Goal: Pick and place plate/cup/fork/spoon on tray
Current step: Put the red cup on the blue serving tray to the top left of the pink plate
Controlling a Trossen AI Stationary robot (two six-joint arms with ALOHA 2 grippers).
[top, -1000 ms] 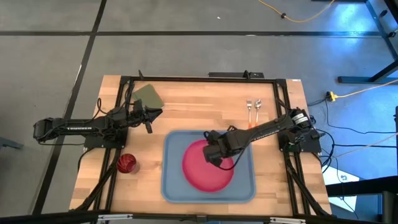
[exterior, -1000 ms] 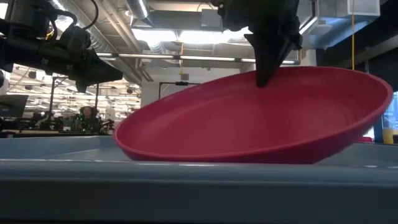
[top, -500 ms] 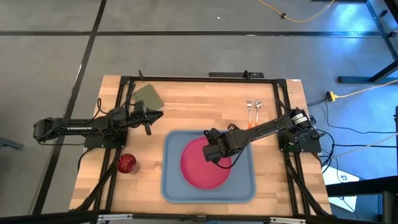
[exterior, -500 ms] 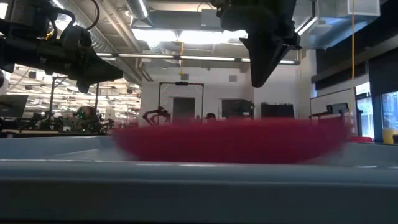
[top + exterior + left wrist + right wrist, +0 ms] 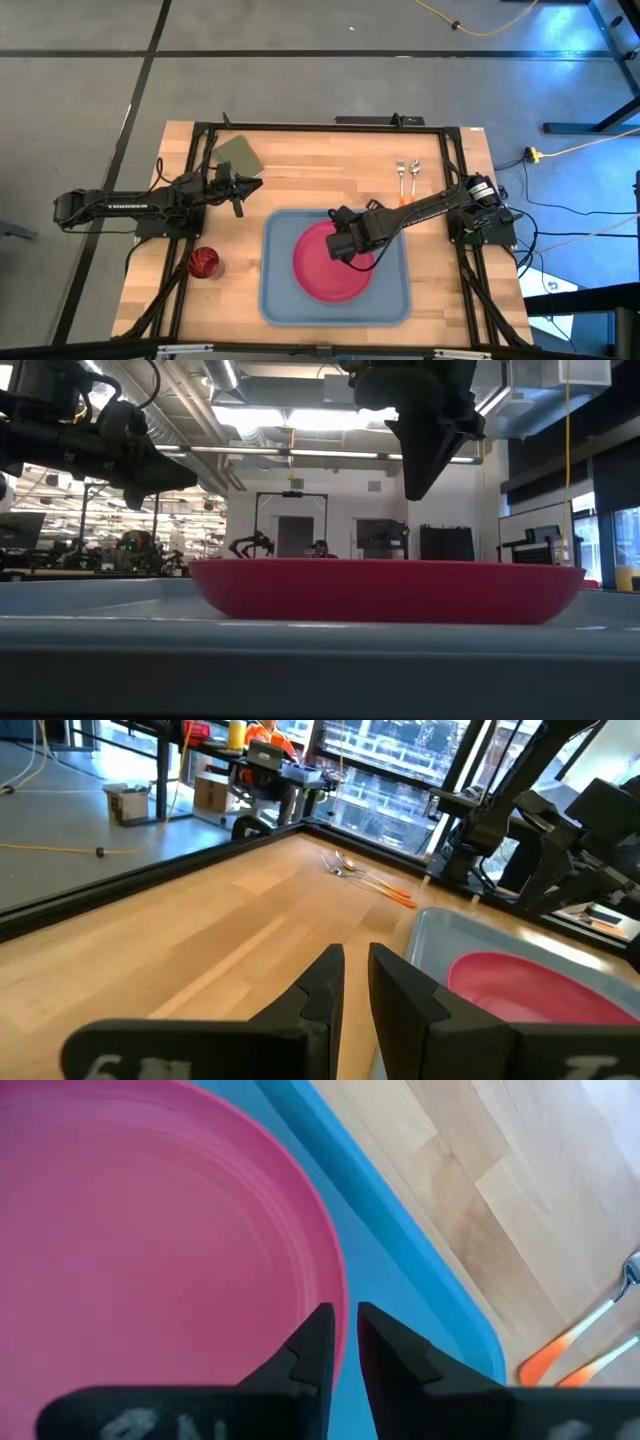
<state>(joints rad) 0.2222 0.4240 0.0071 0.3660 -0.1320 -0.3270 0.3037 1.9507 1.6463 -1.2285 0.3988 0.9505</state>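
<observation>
The pink-red plate (image 5: 330, 265) lies flat on its base in the light blue tray (image 5: 275, 290). My right gripper (image 5: 340, 248) hangs just above the plate's far-right rim (image 5: 325, 1270), pointing steeply down. It is open by a narrow gap and touches nothing; the low view shows air between it (image 5: 420, 485) and the plate (image 5: 385, 590). The dark red cup (image 5: 203, 262) stands on the table left of the tray. The fork (image 5: 400, 172) and spoon (image 5: 415, 172) lie side by side at the far right. My left gripper (image 5: 255, 180) waits level near the far left, slightly open and empty.
A green square pad (image 5: 237, 153) lies at the far left corner, just beyond my left gripper. Bare wood stretches between the tray's far rim (image 5: 440, 925) and the cutlery (image 5: 360, 878). A black frame runs along the table's edges.
My right gripper has opened and let go of the plate's rim. The plate stood tilted, its held side raised; that side has dropped, and the plate now lies flat in the tray. The gripper stays in place above the rim.
</observation>
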